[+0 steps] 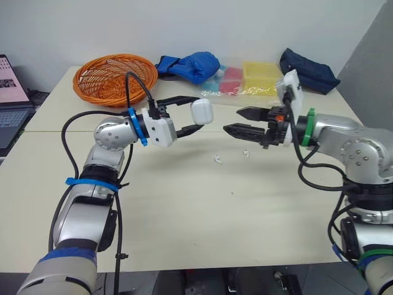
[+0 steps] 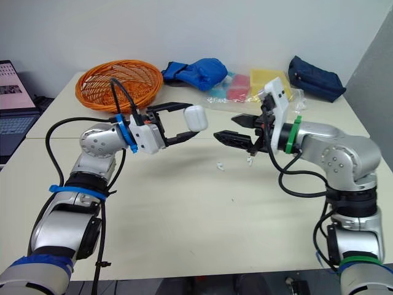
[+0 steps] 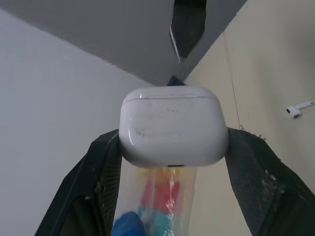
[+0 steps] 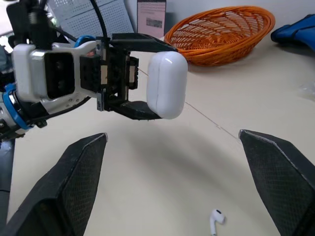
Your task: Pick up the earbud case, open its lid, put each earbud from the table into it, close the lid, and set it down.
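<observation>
earbud case (image 1: 201, 111) sits clamped in the left jaws; right jaws gape wide, empty.

I see open air between the case (image 1: 201, 112) in my left gripper (image 1: 198, 114) and my right gripper's (image 1: 233, 120) spread fingers, with nothing standing in it. Below lie one earbud (image 1: 217, 160) and a second earbud (image 1: 245, 152), apart, with bare table (image 1: 184, 215) from 3 round to 9 o'clock of them. The far edge is crowded: basket (image 1: 115, 77) at 10, blue cloth (image 1: 190, 66) at 11, plastic bag (image 1: 245, 78) at 12, pouch (image 1: 309, 70) at 1, all well apart from the earbuds.
</observation>
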Robot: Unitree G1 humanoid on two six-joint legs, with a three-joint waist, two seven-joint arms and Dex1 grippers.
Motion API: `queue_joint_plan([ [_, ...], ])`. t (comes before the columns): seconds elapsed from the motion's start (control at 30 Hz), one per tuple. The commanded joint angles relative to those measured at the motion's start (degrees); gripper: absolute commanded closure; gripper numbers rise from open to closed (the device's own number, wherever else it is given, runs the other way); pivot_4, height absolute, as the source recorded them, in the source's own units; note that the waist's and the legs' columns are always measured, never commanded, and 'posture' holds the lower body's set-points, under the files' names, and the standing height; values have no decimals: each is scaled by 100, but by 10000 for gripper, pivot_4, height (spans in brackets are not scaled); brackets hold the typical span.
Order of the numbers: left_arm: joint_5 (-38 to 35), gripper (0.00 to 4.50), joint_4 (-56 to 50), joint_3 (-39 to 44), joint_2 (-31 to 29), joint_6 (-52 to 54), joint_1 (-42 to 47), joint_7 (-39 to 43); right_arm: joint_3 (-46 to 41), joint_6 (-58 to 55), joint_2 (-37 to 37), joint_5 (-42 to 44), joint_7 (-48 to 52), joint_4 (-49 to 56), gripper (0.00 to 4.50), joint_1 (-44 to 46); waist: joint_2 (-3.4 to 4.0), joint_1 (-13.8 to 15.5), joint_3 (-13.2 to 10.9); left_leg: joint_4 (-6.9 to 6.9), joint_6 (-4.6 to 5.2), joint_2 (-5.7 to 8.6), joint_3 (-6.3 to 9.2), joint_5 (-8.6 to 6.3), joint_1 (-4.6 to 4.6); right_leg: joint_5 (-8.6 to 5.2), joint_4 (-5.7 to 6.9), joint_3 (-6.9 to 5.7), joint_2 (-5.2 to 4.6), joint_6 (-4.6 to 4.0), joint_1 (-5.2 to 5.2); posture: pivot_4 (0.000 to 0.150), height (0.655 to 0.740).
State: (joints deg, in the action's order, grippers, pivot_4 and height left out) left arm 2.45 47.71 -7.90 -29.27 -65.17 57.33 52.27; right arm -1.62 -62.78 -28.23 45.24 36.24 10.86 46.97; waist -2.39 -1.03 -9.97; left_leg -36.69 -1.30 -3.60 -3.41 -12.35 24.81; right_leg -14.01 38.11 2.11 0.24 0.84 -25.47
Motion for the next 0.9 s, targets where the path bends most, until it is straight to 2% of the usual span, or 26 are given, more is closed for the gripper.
queue_joint_plan([
  [0.03, -70, 17532, 187, -33, 15, -463, 278, -144, -74, 117, 55, -36, -47, 9, 0, 119, 0, -1, 0, -4, 0, 0, -1, 0, 0, 1, 1, 0, 0, 2, 1, 1500, 7400],
  [0.3, 158, 17532, 502, -226, -61, -1083, 427, -281, -92, -54, 419, 65, -103, -167, 0, 277, 0, -49, 0, -28, 1, -1, -3, 0, 0, 15, 6, 0, 2, 22, 8, 1500, 7400],
  [0.6, 310, 17532, 702, -323, -124, -1290, 514, -554, -95, -150, 598, 42, -154, -288, 0, 398, 0, -50, 0, -29, 1, -1, -3, 1, 0, 17, 7, -1, 2, 22, 8, 1500, 7400],
  [0.7, 394, 17532, 749, -326, -150, -1342, 545, -663, -92, -171, 645, 30, -179, -320, 6049, 407, 0, -50, 0, -29, 1, -2, -2, 1, 0, 17, 9, -2, 3, 22, 8, 1500, 7400],
  [0.9, 522, 17532, 862, -373, -158, -1427, 596, -810, -50, -118, 643, -70, -154, -389, 26705, 446, 0, -50, 0, -32, 1, -1, -2, 1, 0, 18, 11, -2, 3, 23, 8, 1500, 7400],
])
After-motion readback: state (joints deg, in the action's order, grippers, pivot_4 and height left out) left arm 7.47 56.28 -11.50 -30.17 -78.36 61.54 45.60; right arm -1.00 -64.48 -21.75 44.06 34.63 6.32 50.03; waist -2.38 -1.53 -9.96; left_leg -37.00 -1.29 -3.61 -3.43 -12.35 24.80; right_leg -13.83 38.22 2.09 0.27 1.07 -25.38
